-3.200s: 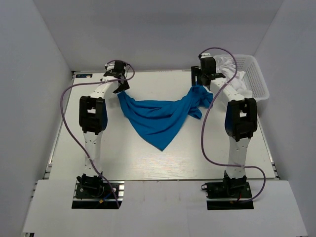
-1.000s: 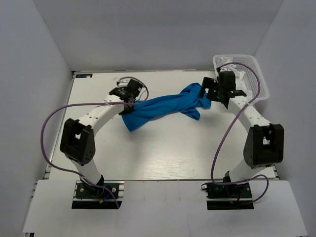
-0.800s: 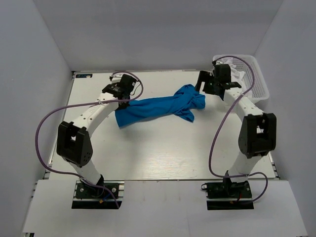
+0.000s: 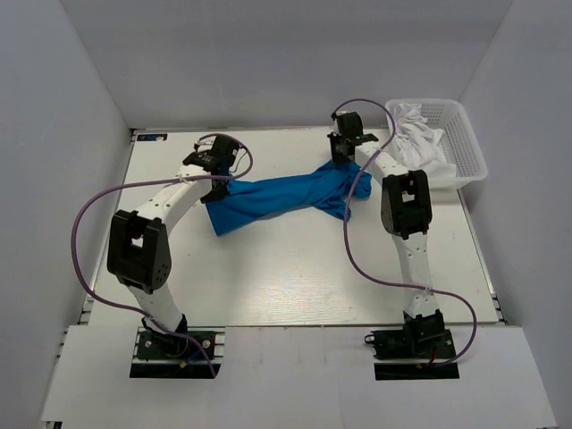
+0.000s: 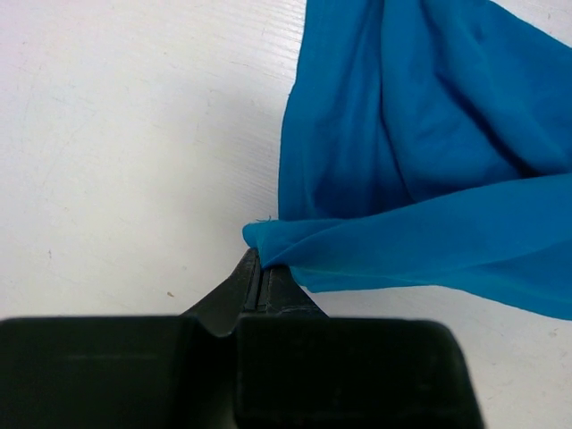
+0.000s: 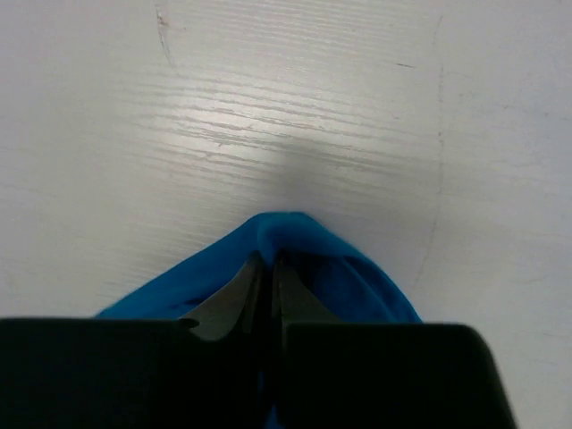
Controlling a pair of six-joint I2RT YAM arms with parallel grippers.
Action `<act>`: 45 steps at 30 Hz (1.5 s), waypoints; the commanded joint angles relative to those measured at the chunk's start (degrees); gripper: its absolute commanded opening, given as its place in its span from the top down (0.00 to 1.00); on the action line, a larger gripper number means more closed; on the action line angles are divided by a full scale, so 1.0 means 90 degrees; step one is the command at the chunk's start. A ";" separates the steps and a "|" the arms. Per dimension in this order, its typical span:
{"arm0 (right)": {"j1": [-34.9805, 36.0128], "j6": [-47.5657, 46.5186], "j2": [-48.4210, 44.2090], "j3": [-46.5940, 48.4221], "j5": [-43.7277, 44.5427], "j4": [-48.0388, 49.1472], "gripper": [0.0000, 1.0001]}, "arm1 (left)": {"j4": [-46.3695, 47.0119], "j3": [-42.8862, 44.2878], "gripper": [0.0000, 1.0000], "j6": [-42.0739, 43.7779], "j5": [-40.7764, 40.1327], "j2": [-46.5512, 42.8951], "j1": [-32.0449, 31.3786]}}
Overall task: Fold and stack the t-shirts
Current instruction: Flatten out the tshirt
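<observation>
right jaws leftward, shirt [image 4: 268,192] on table [image 4: 268,277]

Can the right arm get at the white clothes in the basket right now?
Probably not yet: the right hand is shut on the blue shirt. The white clothes lie uncovered close beside it, though.

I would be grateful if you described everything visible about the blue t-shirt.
The blue t-shirt is thin, soft-looking teal fabric, unfolded and bunched into a wrinkled band stretched across the far half of the table. The left tool pinches a folded edge at one end; the right tool pinches a bunched fold at the other.
</observation>
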 commanded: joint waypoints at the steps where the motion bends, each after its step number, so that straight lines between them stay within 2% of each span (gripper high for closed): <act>1: -0.0018 0.0018 -0.0087 0.0111 0.0298 0.0045 1.00 | 0.0035 -0.0029 1.00 0.0063 -0.0016 -0.0157 0.0075; 5: -0.0057 0.0154 -0.0525 -0.0230 0.0074 0.0473 1.00 | 0.0035 0.0137 1.00 0.0132 -0.0084 -0.0157 0.0075; 9: -0.0076 0.0067 -0.1754 -0.0807 0.0248 0.1274 1.00 | 0.0035 0.0391 1.00 0.0200 -0.0220 -0.0216 0.0075; 14: -0.0106 0.0027 -0.2791 -0.0954 0.0639 0.1432 1.00 | 0.0180 0.0899 1.00 0.0433 -0.0494 -0.0557 0.0075; 20: -0.0164 0.0066 -0.4226 -0.1549 0.1282 0.1549 1.00 | 0.1215 0.1084 1.00 0.0951 -0.0709 -0.1746 0.0075; 25: -0.0223 -0.0265 -0.5834 -0.2155 0.1752 0.1705 1.00 | 0.1411 0.1757 1.00 0.1215 -0.1353 -0.2392 0.0075; 27: -0.0232 -0.0469 -0.6189 -0.2494 0.1811 0.1773 1.00 | 0.1595 0.1992 1.00 0.1370 -0.1529 -0.2704 0.0075; 28: -0.0223 -0.0635 -0.6713 -0.2603 0.1850 0.1841 1.00 | 0.1684 0.1993 1.00 0.1430 -0.1530 -0.2832 0.0075; 34: -0.0223 -0.0852 -0.8298 -0.3414 0.2084 0.1823 1.00 | 0.2260 0.2052 1.00 0.1859 -0.1471 -0.3818 0.0075; 37: -0.0232 -0.0686 -0.9255 -0.3922 0.1832 0.1784 1.00 | 0.2193 0.2110 1.00 0.1928 -0.1276 -0.4375 0.0075; 38: -0.0213 -0.0483 -0.9692 -0.4097 0.1454 0.1735 1.00 | 0.2193 0.2110 1.00 0.1928 -0.1179 -0.4502 0.0017; 42: -0.0203 0.0036 -1.0310 -0.4498 0.0796 0.1218 1.00 | 0.2134 0.1818 1.00 0.1812 -0.0555 -0.5175 0.0016; 45: -0.0203 0.0388 -1.0584 -0.4819 0.0514 0.1052 1.00 | 0.1988 0.1700 1.00 0.1637 -0.0075 -0.5235 0.0016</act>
